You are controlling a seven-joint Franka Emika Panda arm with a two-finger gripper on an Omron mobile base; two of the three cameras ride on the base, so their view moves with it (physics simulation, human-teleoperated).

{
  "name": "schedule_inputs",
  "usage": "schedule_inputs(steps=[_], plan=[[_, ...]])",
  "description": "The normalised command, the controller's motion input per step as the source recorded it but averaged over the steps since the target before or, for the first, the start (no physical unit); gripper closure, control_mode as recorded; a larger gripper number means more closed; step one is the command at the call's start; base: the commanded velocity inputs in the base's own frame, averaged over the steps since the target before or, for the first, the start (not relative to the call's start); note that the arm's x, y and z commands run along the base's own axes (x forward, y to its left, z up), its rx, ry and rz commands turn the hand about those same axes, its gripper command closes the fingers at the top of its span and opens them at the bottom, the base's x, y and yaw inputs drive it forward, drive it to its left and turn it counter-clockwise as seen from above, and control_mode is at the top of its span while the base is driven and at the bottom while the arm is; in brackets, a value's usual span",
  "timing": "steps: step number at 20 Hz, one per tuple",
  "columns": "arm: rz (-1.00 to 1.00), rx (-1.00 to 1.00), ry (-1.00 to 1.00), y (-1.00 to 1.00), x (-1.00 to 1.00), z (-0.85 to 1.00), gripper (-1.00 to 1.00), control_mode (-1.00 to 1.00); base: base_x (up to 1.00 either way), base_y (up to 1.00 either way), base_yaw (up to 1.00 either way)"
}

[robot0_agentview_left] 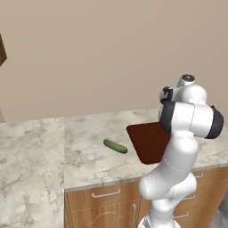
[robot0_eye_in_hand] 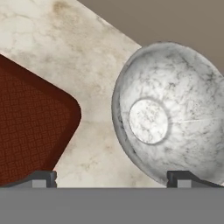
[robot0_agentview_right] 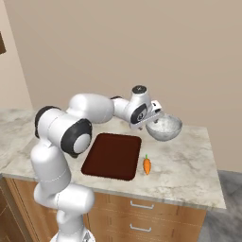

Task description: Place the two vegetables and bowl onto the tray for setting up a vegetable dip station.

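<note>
A flat, dark reddish-brown rectangular tray with rounded corners (robot0_agentview_right: pixel 112 155) lies on the pale marbled stone surface (robot0_agentview_right: pixel 189 165), above wooden drawer fronts with metal handles (robot0_agentview_right: pixel 142 205). Nothing lies on the tray.

A round, light grey-white speckled bowl (robot0_agentview_right: pixel 164 127) sits on the surface beyond the tray's far right corner, near the plain beige wall (robot0_agentview_right: pixel 142 47). In the hand view the bowl (robot0_eye_in_hand: pixel 168 116) shows its deep inside with a flat round bottom, and a strip of bare stone parts it from the tray's rounded corner (robot0_eye_in_hand: pixel 30 122).

The white arm reaches over the tray from the left of the right base view, and its pincer (robot0_agentview_right: pixel 152 116) hangs just above the near rim of the bowl. In the hand view the two dark fingertips (robot0_eye_in_hand: pixel 41 178) stand far apart at the bottom, one over the tray's edge and the other over the bowl's rim. The pincer (robot0_eye_in_hand: pixel 111 178) is spread wide and holds nothing.

A small orange tapered carrot with a green tip (robot0_agentview_right: pixel 147 164) lies on the surface just beside the tray's right edge, apart from it, its green end pointing towards the wall.

A small, dark green, elongated cucumber (robot0_agentview_left: pixel 115 146) lies on the surface on the tray's (robot0_agentview_left: pixel 149 141) other side, near it but not touching.
</note>
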Motion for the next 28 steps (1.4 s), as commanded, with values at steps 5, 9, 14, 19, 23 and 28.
schedule_inputs(steps=[5, 9, 14, 19, 23, 28], plan=[[0.00, -0.05, 0.00, -0.06, 0.10, -0.11, -1.00, -1.00, 0.00, 0.00, 0.00], [0.00, -0.02, 0.00, -0.06, 0.09, -0.12, -1.00, -1.00, 0.00, 0.00, 0.00], [0.00, 0.00, 0.00, -0.05, 0.09, -0.11, -1.00, -1.00, 0.00, 0.00, 0.00], [0.00, 0.00, 0.00, -0.04, 0.08, -0.09, -1.00, -1.00, 0.00, 0.00, 0.00], [0.00, 0.00, 0.00, -0.02, 0.09, -0.07, -1.00, -1.00, 0.00, 0.00, 0.00], [0.00, 0.00, 0.00, -0.03, 0.10, -0.08, -1.00, -1.00, 0.00, 0.00, 0.00]])
